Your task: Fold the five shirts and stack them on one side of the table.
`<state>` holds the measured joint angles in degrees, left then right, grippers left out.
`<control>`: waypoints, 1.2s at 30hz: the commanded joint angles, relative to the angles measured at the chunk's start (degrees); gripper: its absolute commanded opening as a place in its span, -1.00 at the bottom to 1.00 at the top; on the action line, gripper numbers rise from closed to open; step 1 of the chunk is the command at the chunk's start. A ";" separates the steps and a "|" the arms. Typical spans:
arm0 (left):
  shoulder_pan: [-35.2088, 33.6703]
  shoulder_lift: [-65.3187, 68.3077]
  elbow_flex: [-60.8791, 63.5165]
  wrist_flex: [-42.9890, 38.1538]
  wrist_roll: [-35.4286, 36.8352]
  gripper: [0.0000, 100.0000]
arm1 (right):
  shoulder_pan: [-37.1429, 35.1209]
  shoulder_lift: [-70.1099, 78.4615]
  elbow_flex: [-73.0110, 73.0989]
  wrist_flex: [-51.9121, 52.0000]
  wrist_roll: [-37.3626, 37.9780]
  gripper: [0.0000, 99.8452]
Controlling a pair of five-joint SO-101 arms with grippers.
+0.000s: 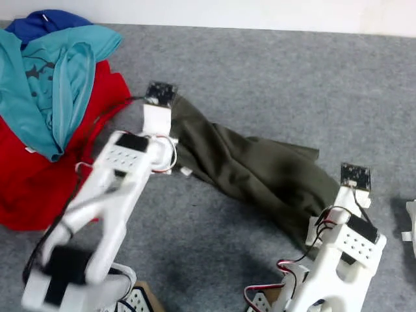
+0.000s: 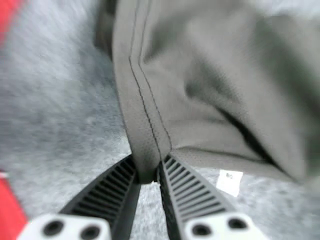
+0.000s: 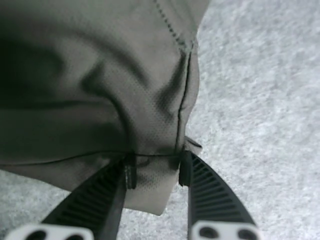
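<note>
Nearest you, your right gripper (image 3: 156, 172) has its fingers part open around a corner of the olive shirt (image 1: 253, 169). Cloth fills the narrow gap between them, right where a side seam meets the hem. The cloth there is not yet pinched, so a sharp tug could pull it free.

A little farther out, your left gripper (image 2: 149, 172) is clamped nearly closed on a stitched hem of the same shirt. A small white tag (image 2: 230, 182) lies just beside its fingers. This is the only closed grip of the two.

Between the grippers the olive shirt lies across the grey table (image 1: 273, 71) as a rumpled, twisted band, not spread flat. If you fold it now, you will probably trap those creases, or lift two layers where you meant one. Spreading the arms before the right gripper closes could strip the right corner out.

Farthest off, at the table's left side, lie a red shirt (image 1: 26, 182), a teal shirt (image 1: 45, 84) over it and a blue shirt (image 1: 45, 23) behind, all unfolded. The left arm works just beside the red one, so a wide swing could snag or drag it.
</note>
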<state>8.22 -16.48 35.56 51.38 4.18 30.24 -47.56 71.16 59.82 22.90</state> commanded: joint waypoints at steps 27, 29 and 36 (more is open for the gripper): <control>-3.38 -14.90 0.31 -2.20 12.57 -0.98 | -6.37 0.31 -0.66 -16.75 -3.78 -0.99; -3.38 -14.90 1.27 -2.81 12.57 -0.98 | -6.37 0.40 -2.33 -18.68 -5.19 -0.99; -3.47 -14.99 2.68 -2.81 12.48 -0.98 | -4.79 3.82 -14.20 -19.47 -6.33 -0.99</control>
<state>5.41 -29.23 38.46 49.63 16.22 24.44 -46.42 64.04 41.63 17.27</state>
